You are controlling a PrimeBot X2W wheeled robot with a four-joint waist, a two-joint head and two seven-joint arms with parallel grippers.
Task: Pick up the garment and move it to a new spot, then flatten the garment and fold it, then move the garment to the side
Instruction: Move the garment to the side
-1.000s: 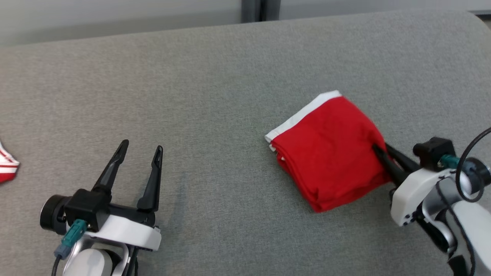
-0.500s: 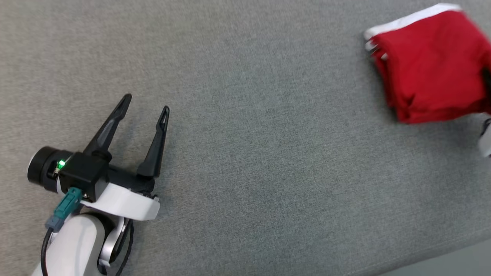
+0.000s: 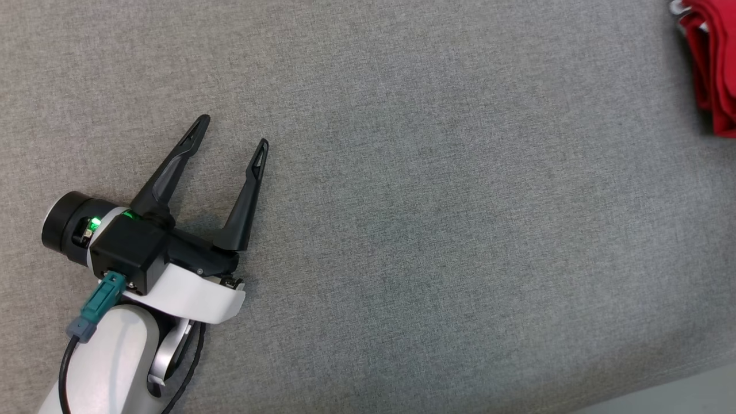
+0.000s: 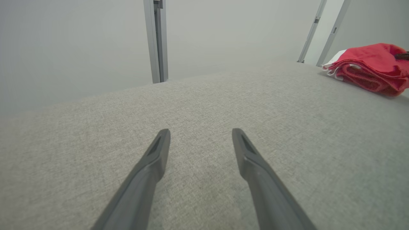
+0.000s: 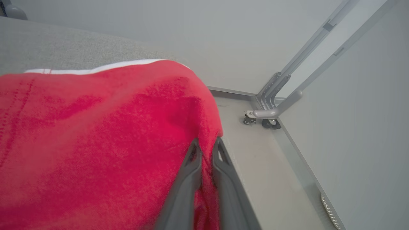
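The garment (image 3: 713,63) is a folded red cloth with a white band, lying at the far right edge of the head view on the grey padded surface (image 3: 431,201). In the right wrist view my right gripper (image 5: 206,141) holds its fingers nearly together, with a fold of the garment (image 5: 96,137) pinched between them at the cloth's right side. My left gripper (image 3: 233,132) rests low over the bare surface at the left, open and holding nothing. The left wrist view shows its spread fingers (image 4: 201,132) and the garment (image 4: 370,65) far off at the upper right.
The padded surface ends at the lower right (image 3: 661,397), with pale floor (image 5: 265,179) beyond it. A grey frame leg on small wheels (image 5: 268,116) stands on that floor by the wall. A vertical metal post (image 4: 156,41) rises behind the surface.
The head camera has swung, so the whole picture has shifted. The garment and my right gripper have gone further right of the left gripper. The left gripper stays open.
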